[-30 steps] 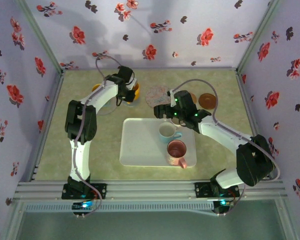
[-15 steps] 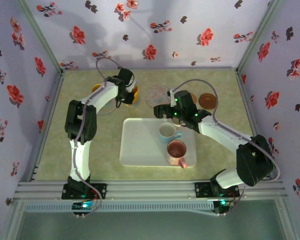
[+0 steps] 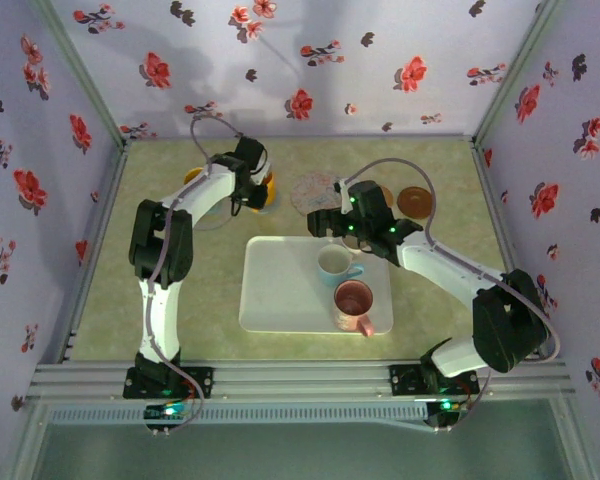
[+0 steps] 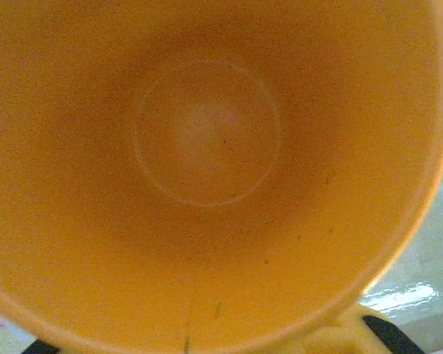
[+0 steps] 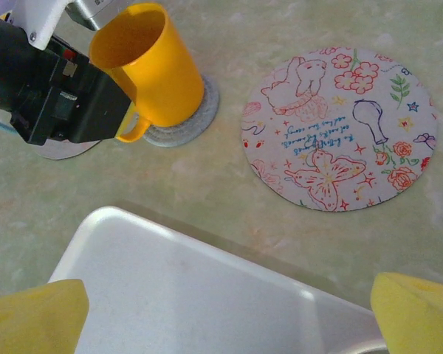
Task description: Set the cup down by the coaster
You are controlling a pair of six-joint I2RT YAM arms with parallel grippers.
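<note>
An orange cup point(image 3: 263, 187) stands on a small grey coaster point(image 5: 184, 122) at the back of the table, left of centre. In the right wrist view the cup point(image 5: 151, 70) leans a little, its handle toward my left gripper point(image 5: 122, 118). My left gripper point(image 3: 252, 181) is right against that handle, its fingers hidden behind its black body. The left wrist view looks straight down into the cup point(image 4: 207, 147). My right gripper point(image 3: 325, 222) hovers open over the tray's far edge, its yellow fingertips point(image 5: 29, 317) wide apart with nothing between them.
A round patterned coaster point(image 5: 340, 129) lies right of the cup, a brown one point(image 3: 414, 200) further right. The white tray point(image 3: 275, 295) holds a white-and-blue cup point(image 3: 333, 263) and a pink cup point(image 3: 354, 300). A clear disc point(image 5: 59, 151) lies under the left gripper.
The left gripper and the orange cup have barely moved. The right arm has not moved.
</note>
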